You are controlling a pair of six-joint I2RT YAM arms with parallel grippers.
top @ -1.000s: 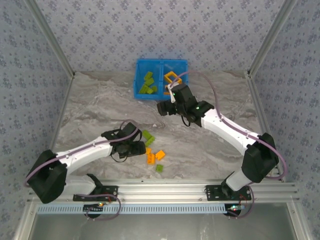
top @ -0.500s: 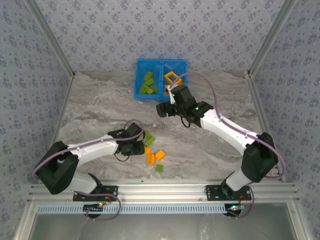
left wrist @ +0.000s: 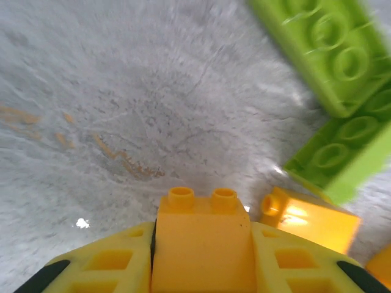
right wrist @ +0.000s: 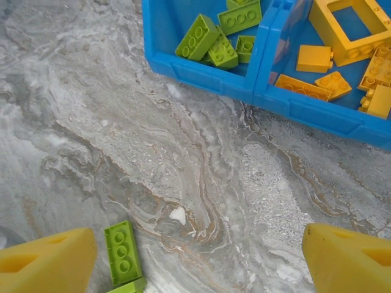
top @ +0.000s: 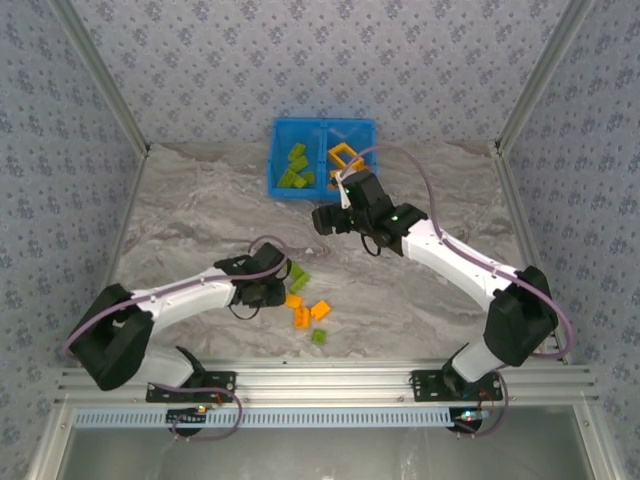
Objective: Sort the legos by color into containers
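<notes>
Small orange plastic brick is clenched in left gripper jaws; right gripper jaws released, blue plastic bin at 12 o'clock.

Blue bin: I see it at 12 o'clock on the table, upright, split by one middle divider.
Left compartment: 9 o'clock half; lime green bricks only, loosely piled.
Right compartment: 3 o'clock half; hollow orange frame lying flat, small orange bricks beside it.
Loose bricks: near 6 o'clock, green and orange mixed.
Held brick: orange, two studs visible, pinched in the left gripper.
</notes>
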